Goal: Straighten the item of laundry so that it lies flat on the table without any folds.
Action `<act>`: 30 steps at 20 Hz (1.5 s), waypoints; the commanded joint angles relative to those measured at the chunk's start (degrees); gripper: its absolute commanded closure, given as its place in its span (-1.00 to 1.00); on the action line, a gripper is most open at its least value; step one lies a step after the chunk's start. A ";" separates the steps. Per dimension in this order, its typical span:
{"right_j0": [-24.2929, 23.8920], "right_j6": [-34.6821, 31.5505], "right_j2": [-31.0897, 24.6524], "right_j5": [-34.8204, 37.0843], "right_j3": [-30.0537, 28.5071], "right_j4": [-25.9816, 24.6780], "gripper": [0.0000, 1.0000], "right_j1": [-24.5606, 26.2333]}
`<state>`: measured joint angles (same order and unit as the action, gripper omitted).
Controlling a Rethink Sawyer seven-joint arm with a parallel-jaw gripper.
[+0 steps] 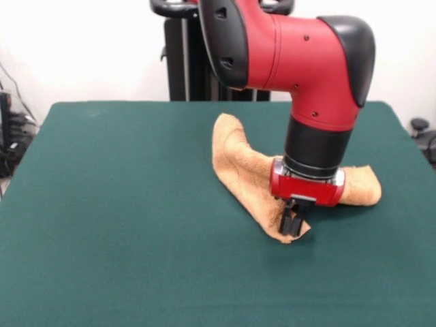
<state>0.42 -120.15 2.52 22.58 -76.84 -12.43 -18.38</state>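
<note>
Here, one towel (242,167), one table (122,225) and one arm (300,54) with one gripper (293,225) are showing in the front view. The tan-orange towel is lying crumpled on the dark green table, right of the table's middle as the camera sees it, and it is bending into a rough V: one limb is running up toward the far edge of the table, another is stretching sideways toward the table's right edge, and the two are meeting at a corner on the side nearest the camera. The red and black arm is coming down from above over that towel, hiding part of it. The gripper's black fingers are standing close together, nearly closed, right at the towel's near corner, and they are appearing to pinch the cloth there, though the exact contact is hard to make out.
</note>
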 commanded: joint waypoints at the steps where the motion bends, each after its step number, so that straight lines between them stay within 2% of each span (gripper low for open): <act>1: 1.80 -4.95 -3.42 -3.41 -0.41 -0.65 1.00 4.45; 12: 1.17 -5.19 -4.21 -3.00 -0.65 0.47 1.00 4.85; 15: 0.47 -3.80 -5.23 0.79 1.84 1.43 1.00 7.29; 16: 1.25 -4.51 -4.21 -0.25 3.93 1.11 1.00 9.82; 20: 0.44 -5.36 -5.27 -3.28 4.41 1.60 1.00 11.51; 23: 0.59 -5.80 -4.98 -3.19 4.25 1.77 1.00 11.21; 30: 0.76 -3.73 -4.65 7.20 1.58 3.14 1.00 5.95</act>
<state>0.87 -120.15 3.12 23.36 -74.90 -11.68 -17.32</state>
